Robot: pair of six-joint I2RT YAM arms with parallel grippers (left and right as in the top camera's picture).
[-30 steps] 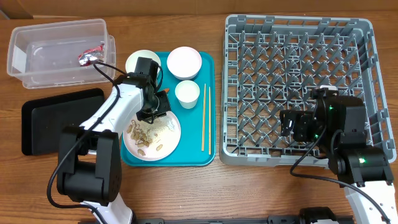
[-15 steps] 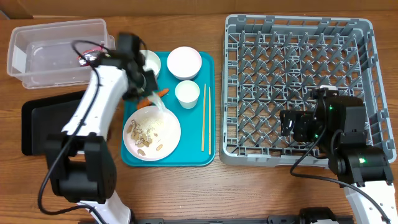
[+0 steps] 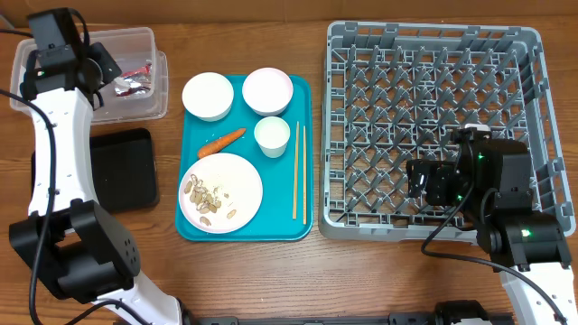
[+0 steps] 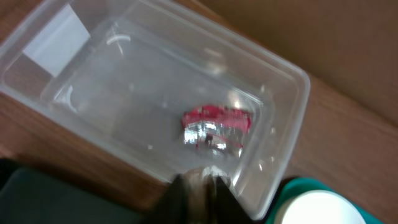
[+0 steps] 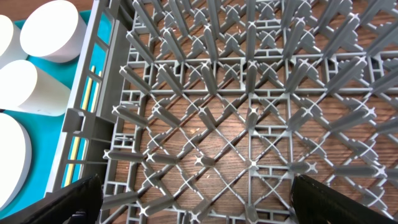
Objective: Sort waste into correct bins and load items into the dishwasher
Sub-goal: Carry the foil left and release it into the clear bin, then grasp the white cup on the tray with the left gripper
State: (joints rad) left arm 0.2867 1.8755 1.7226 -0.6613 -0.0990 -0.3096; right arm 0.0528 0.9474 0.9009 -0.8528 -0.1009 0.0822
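Observation:
My left gripper (image 3: 101, 70) hovers over the clear tub (image 3: 135, 36); its blurred fingers (image 4: 183, 193) stand close together, and whether anything sits between them is unclear. The red-and-silver wrapper (image 4: 214, 127) lies inside the tub (image 4: 298, 81). The orange carrot (image 3: 222, 142) rests on the teal tray (image 3: 302, 226), just above the white plate (image 3: 244, 176) of beige scraps (image 3: 209, 199). Two bowls (image 3: 208, 96) (image 3: 267, 90), the cup (image 3: 272, 136) and the chopsticks (image 3: 295, 171) share that tray. My right gripper (image 5: 205, 205) hangs open and empty over the grey dish rack (image 5: 249, 112).
The black tray (image 3: 126, 169) lies below the tub, left of the teal tray. The rack (image 3: 442, 117) fills the right half of the table. Brown cardboard runs along the back edge.
My left arm swung from the plate on the teal tray up and left to the clear tub. The carrot stayed in place on the tray. The right arm stayed still.

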